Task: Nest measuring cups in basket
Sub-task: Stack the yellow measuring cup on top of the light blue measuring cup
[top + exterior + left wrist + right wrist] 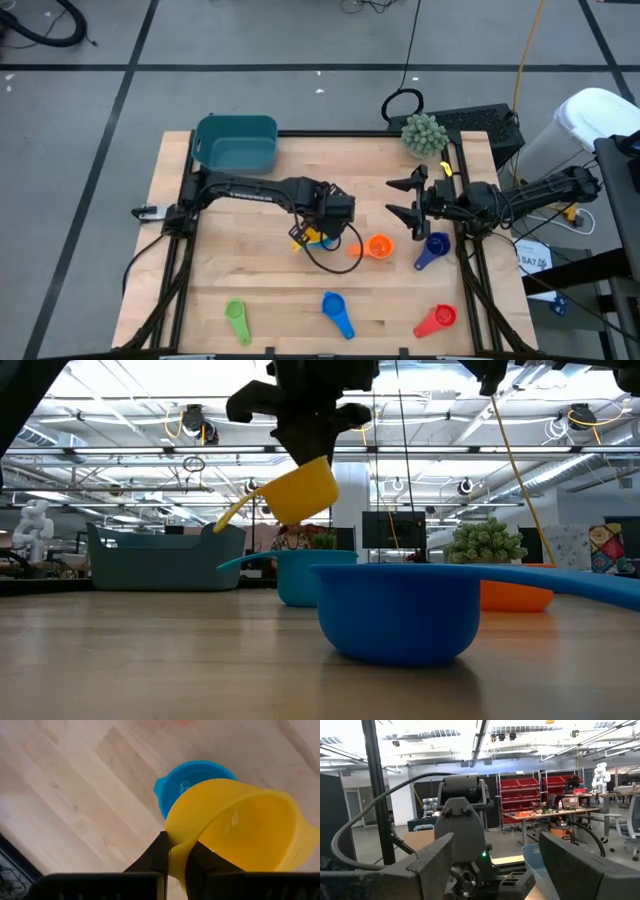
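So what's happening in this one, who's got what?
The left gripper is shut on the yellow cup and holds it in the air above the light blue cup near mid-table. The right gripper hangs open at the right side, holding nothing. The basket sits at the table's far left corner. The orange, dark blue, green, blue and red cups lie loose on the table.

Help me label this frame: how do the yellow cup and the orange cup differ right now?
The yellow cup is lifted off the table, pinched at its rim by the left tool; the orange cup rests on the table, untouched. The yellow cup hangs tilted, while the orange one sits flat with its mouth up. Both are small scoop-shaped cups with short handles.
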